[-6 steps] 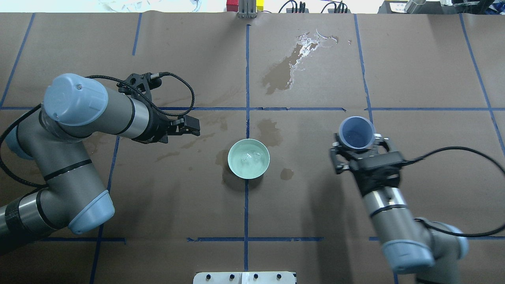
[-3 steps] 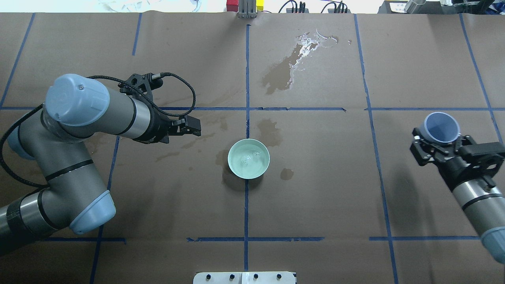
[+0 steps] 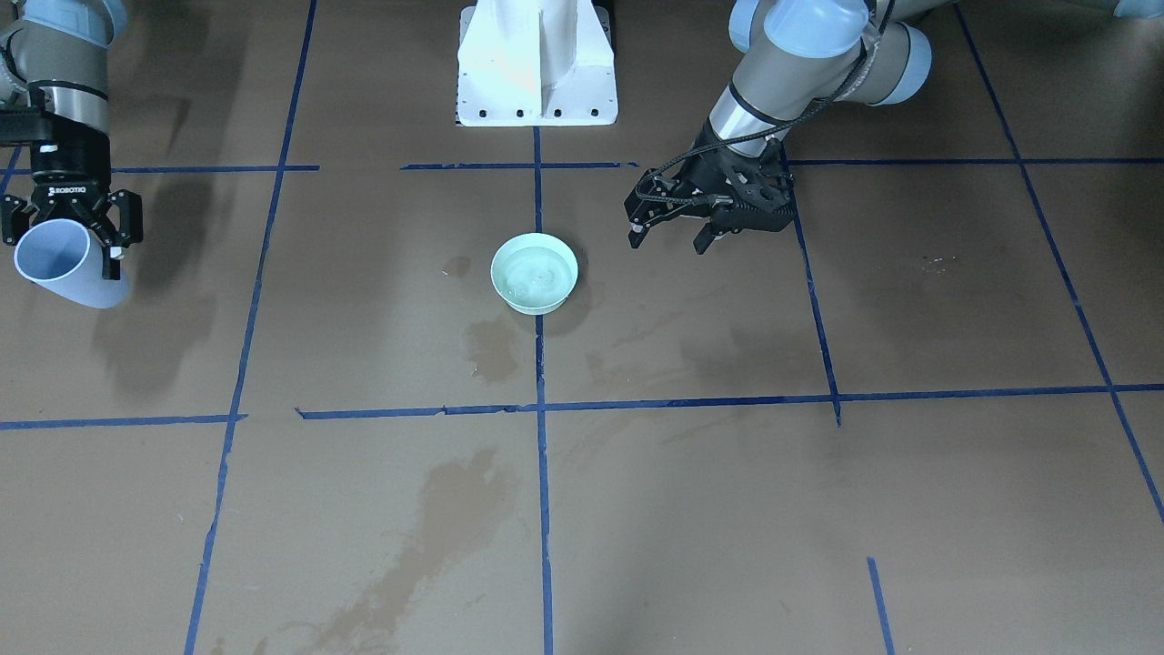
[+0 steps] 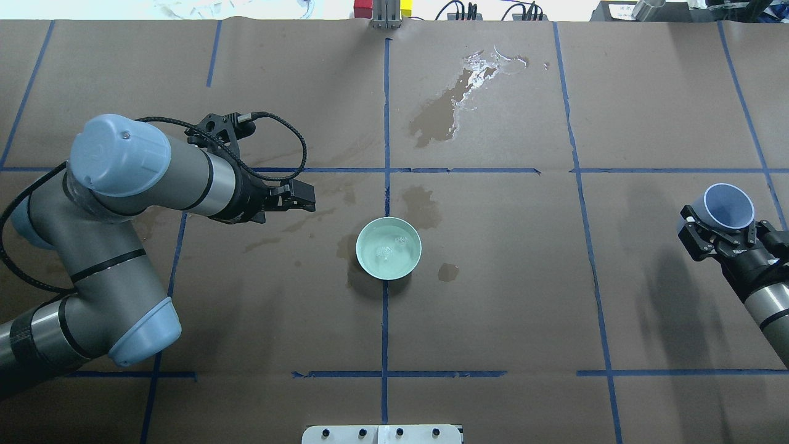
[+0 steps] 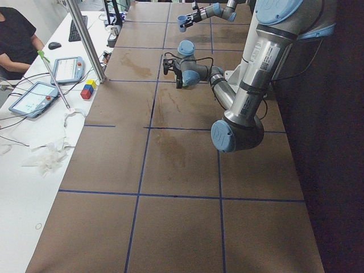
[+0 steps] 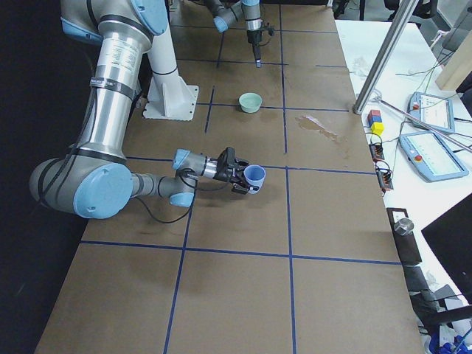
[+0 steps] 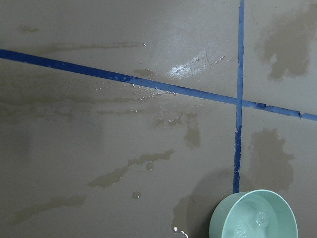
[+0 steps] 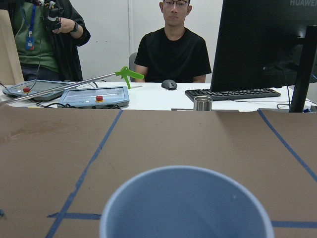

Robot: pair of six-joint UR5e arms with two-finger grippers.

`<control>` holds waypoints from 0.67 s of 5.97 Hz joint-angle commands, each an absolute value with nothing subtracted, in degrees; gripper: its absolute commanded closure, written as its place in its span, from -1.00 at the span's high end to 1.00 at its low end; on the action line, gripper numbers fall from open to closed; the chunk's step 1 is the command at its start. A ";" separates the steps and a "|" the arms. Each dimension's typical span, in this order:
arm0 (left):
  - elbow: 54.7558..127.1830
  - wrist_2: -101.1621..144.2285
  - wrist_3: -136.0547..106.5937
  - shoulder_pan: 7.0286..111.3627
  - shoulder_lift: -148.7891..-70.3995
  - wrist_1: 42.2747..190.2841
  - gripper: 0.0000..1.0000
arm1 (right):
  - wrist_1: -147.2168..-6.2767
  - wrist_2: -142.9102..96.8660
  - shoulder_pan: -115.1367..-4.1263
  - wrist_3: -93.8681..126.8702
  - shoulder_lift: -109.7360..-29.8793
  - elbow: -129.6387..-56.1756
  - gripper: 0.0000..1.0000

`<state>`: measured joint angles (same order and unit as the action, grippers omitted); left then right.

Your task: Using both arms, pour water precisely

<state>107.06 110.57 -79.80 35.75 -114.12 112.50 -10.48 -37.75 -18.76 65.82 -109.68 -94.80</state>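
Brown paper (image 4: 493, 308) with wet stains (image 4: 439, 114) near the mint bowl (image 4: 388, 248)

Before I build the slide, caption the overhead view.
Right gripper holds a tilted blue cup far right of the green bowl of water; open left gripper hovers near the bowl's left.

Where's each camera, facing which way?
Front: across the table, facing the pedestal; left gripper at right, right gripper holding blue cup at left.
Overhead: behind the pedestal, looking down; left arm, right arm.
Exterior left: table's end; left arm near.
Exterior right: opposite end; right arm near.
Left wrist: down at wet paper; no fingers.
Right wrist: level over the cup towards the seated operator.
Front and overhead share the bowl.
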 commanded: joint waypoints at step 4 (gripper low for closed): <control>107.40 110.57 -79.89 35.86 -114.26 112.50 1.00 | -9.23 -37.00 -18.20 66.18 -108.90 -88.86 -0.35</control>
